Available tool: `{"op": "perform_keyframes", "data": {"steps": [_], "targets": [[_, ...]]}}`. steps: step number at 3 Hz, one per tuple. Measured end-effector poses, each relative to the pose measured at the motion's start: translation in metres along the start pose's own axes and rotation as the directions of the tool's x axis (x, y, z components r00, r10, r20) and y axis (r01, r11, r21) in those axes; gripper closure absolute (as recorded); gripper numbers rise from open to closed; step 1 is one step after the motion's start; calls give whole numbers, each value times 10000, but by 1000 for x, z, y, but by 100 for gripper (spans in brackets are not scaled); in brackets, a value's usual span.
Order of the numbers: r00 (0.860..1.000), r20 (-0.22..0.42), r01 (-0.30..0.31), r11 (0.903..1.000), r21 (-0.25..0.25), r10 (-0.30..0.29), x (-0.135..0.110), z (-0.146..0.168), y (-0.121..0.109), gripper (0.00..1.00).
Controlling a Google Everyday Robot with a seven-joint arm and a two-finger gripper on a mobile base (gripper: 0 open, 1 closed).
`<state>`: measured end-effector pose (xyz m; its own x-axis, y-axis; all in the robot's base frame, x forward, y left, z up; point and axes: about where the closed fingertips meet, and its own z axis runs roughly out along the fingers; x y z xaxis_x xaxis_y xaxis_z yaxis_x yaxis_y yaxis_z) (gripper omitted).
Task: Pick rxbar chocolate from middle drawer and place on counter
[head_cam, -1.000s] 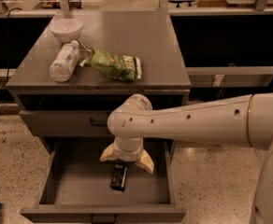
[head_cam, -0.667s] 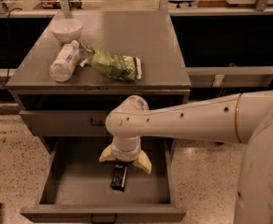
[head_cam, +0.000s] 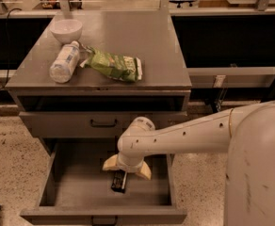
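Although it was held low inside the drawer (head_cam: pixel 62 187), the gripper (head_cam: pixel 126 169) was seen released, its two pale fingers (head_cam: pixel 110 163) splayed wide; the bar (head_cam: pixel 118 182) lay flat on the drawer floor just below them, its far end hidden under the wrist, its length set roughly front to back; whether the fingers touched the wrapper could not be told. The spread was judged to be kept so that the bar's narrow width could be straddled before any closing; nothing was gripped, so the pick was judged not yet done.

The arm (head_cam: pixel 184 135) was extended in from the right and bent down over the drawer's open top, since the bar could be got at only from above; the drawer was drawn well out beneath the shut upper drawer (head_cam: pixel 62 124), by which room for that approach was given.

On the counter (head_cam: pixel 128 36) a bottle (head_cam: pixel 64 61) was laid on its side, a green bag (head_cam: pixel 114 66) just beside it and a bowl (head_cam: pixel 66 29) behind; bare grey surface was seen to the right of the bag, where the bar could be set down.
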<state>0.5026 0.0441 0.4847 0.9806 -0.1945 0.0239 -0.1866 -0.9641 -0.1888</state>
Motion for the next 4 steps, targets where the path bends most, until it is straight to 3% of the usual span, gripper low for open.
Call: {"op": "perform_keyframes", "data": {"steps": [1,2,4], "targets": [[9991,-167,396,9973,625,-386,7,34,-13,0],[9979,97,630,9966,538,-637,16,70,-27,0],[9956,691,628,9979,149,-637,25,122,-35,31]]}}
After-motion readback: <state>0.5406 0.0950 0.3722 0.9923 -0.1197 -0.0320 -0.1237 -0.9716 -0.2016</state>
